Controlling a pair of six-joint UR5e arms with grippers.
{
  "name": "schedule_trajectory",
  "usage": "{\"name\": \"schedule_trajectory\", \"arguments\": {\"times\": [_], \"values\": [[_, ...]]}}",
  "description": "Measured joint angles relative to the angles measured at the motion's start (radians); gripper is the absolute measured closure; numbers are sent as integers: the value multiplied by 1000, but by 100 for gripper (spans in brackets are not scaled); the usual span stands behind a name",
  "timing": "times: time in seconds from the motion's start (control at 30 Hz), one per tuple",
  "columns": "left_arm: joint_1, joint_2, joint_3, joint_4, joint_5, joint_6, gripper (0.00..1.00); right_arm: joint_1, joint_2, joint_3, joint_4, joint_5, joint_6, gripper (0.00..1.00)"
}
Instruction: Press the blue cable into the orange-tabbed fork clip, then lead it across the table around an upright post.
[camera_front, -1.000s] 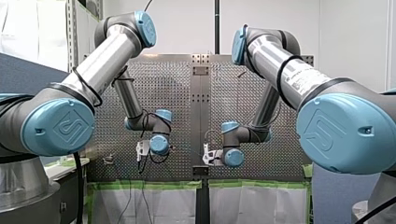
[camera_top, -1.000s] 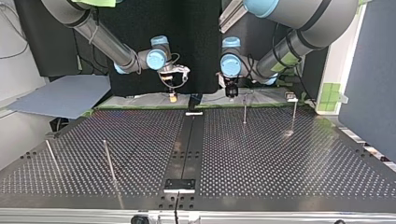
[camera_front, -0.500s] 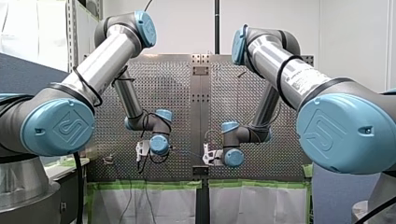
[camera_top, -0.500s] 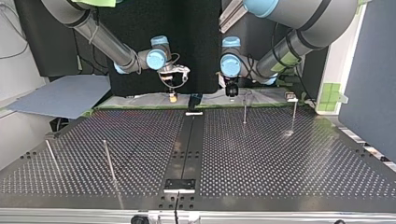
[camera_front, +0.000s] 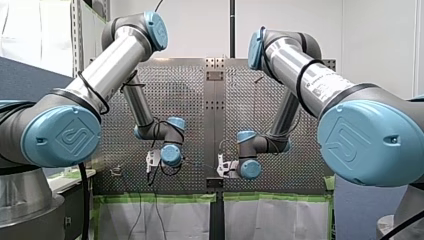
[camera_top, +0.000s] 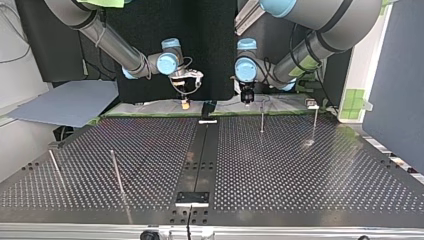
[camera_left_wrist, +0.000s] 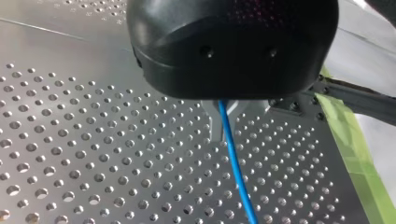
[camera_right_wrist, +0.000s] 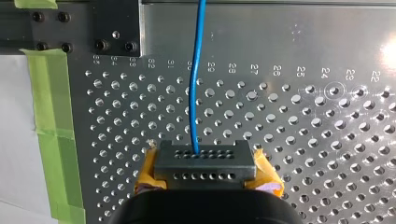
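Since a second ago my left gripper (camera_top: 245, 96) has crept slightly up and toward the top view's left. My right gripper (camera_top: 185, 102) has not moved. Both hang upper middle in that view, over the table's (camera_top: 300, 170) far edge.

The blue cable (camera_left_wrist: 236, 172) is pinched between my left's metal fingers (camera_left_wrist: 215, 123). My right's yellow pads (camera_right_wrist: 266, 175) are closed on another stretch of it.

Two upright posts (camera_top: 262, 120) stand right of centre, and two more at lower left. Green tape (camera_right_wrist: 51, 116) edges the plate.
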Motion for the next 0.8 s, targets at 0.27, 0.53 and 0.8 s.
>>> {"name": "schedule_trajectory", "arguments": {"times": [0.27, 0.53, 0.8], "values": [[0, 0, 0, -1, 0, 1, 100, 0, 0, 0, 1, 0, 0, 100], [-5, 19, 25, -24, 2, 19, 100, 0, -12, -29, 45, 16, -7, 100], [-17, 81, 46, -47, 4, 27, 100, -2, -73, -38, 110, 25, -7, 100]]}}
